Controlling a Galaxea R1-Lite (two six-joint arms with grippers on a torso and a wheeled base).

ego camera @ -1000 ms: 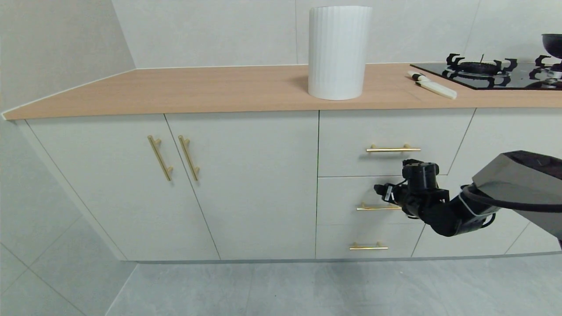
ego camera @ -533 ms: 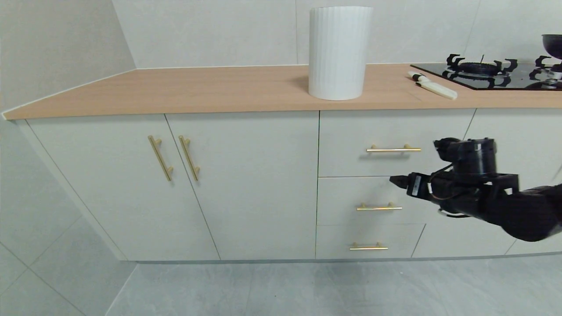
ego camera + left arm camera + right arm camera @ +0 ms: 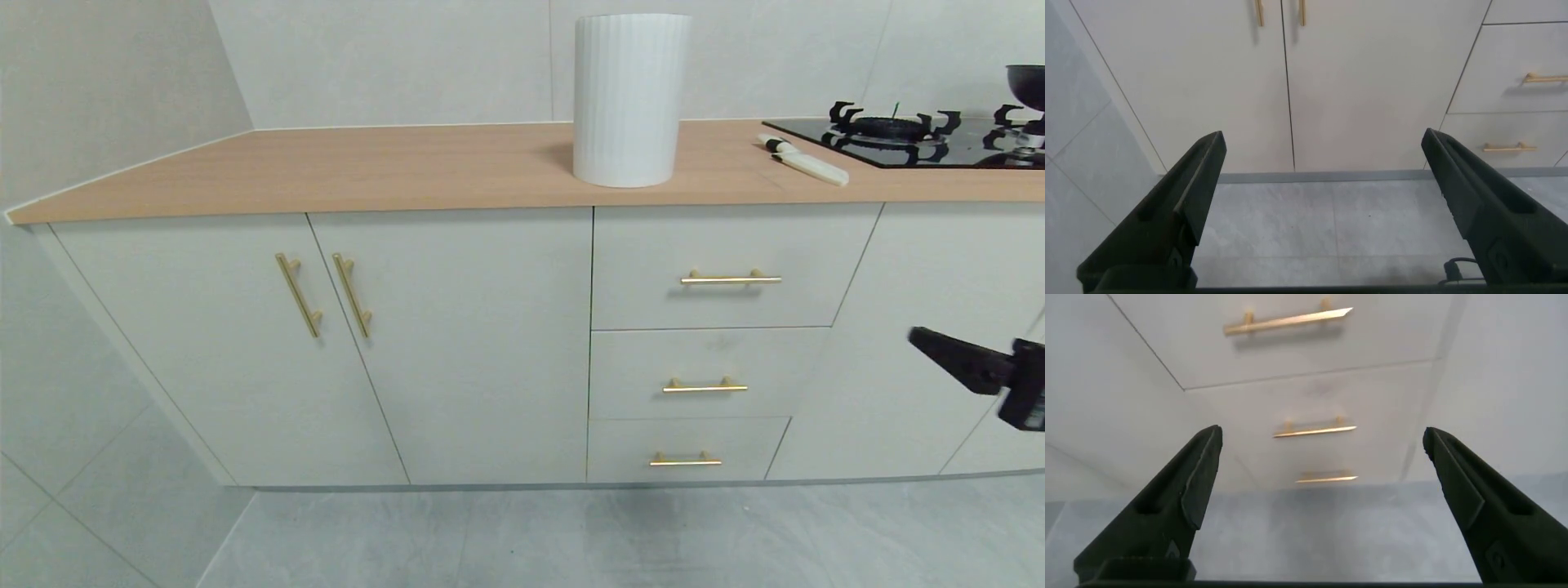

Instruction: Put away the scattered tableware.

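A white-bladed knife (image 3: 805, 160) lies on the wooden counter (image 3: 392, 167), beside the black gas hob (image 3: 906, 135). A tall white ribbed container (image 3: 627, 98) stands on the counter above the drawers. The three drawers are closed; their gold handles are the top (image 3: 731, 278), the middle (image 3: 704, 386) and the bottom (image 3: 686, 461). My right gripper (image 3: 1321, 434) is open and holds nothing. It faces the drawer handles (image 3: 1315, 429) from a distance, and one finger (image 3: 953, 361) shows at the right edge of the head view. My left gripper (image 3: 1323, 137) is open and empty, low over the floor before the cabinet doors.
Two closed cabinet doors with gold handles (image 3: 322, 292) stand left of the drawers. A dark pot (image 3: 1027, 82) sits on the hob at the far right. Grey tiled floor (image 3: 522, 539) lies in front of the cabinets, and a wall (image 3: 98, 98) closes off the left side.
My right arm has pulled back from the middle drawer's handle and swung to the right edge of the head view. The drawers stay closed.
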